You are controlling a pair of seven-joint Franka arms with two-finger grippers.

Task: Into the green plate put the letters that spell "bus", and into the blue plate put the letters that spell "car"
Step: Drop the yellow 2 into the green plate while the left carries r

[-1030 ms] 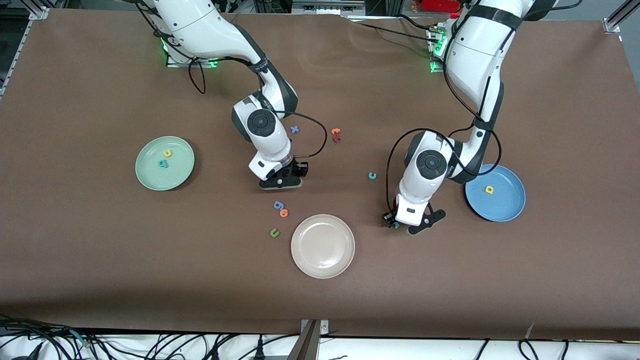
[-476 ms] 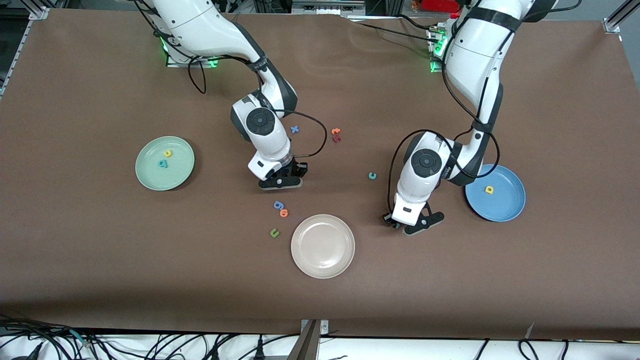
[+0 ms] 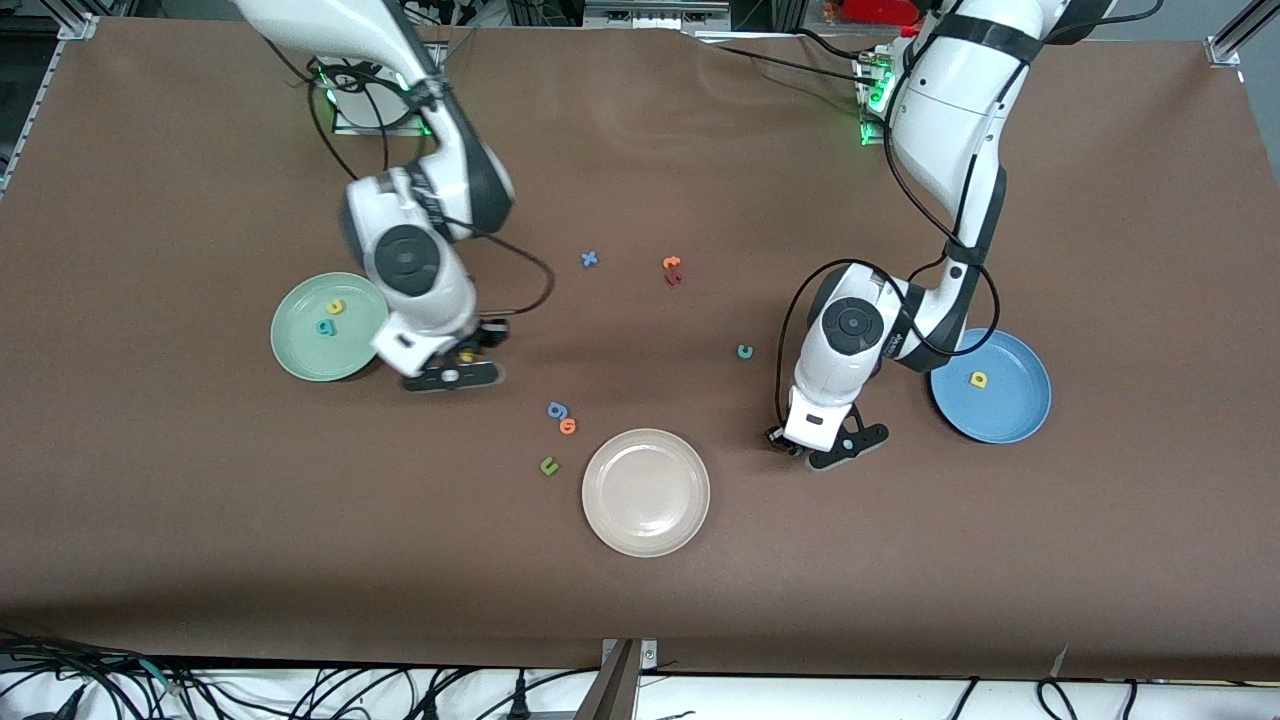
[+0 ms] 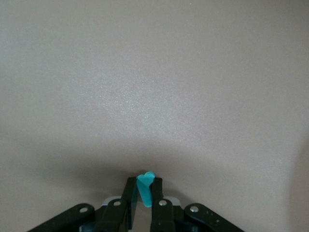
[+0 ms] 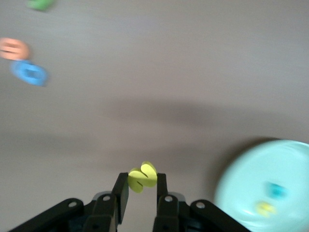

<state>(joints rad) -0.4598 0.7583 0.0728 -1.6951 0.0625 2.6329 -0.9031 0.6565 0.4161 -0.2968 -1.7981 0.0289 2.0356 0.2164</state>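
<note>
Here, my right gripper (image 5: 138,186) is pinched tight on the yellow "s" (image 5: 142,177), and in the front view it sits left of centre, over bare table (image 3: 900,600) just beside the green plate (image 3: 300,355). That plate, at mid-left of the frame, already holds the yellow "u" (image 3: 335,307) and the teal "b" (image 3: 325,327). My left gripper (image 4: 144,193) is clamped on the teal "r" (image 4: 144,189), low over the table right of centre in the front view, between the cream-white plate (image 3: 646,492) at lower centre and the blue plate (image 3: 990,386) at mid-right. The blue plate holds the yellow "a" (image 3: 978,379). The teal "c" (image 3: 744,351) lies on the table between my two grippers, a little above the frame's middle. Near the centre, the blue "g" (image 3: 556,410) touches the orange "e" (image 3: 568,426), with the green "u" (image 3: 548,465) just below them. Higher in the frame sit a small blue "x" (image 3: 589,259) and, near it, the orange and red letter pair (image 3: 672,269).
</note>
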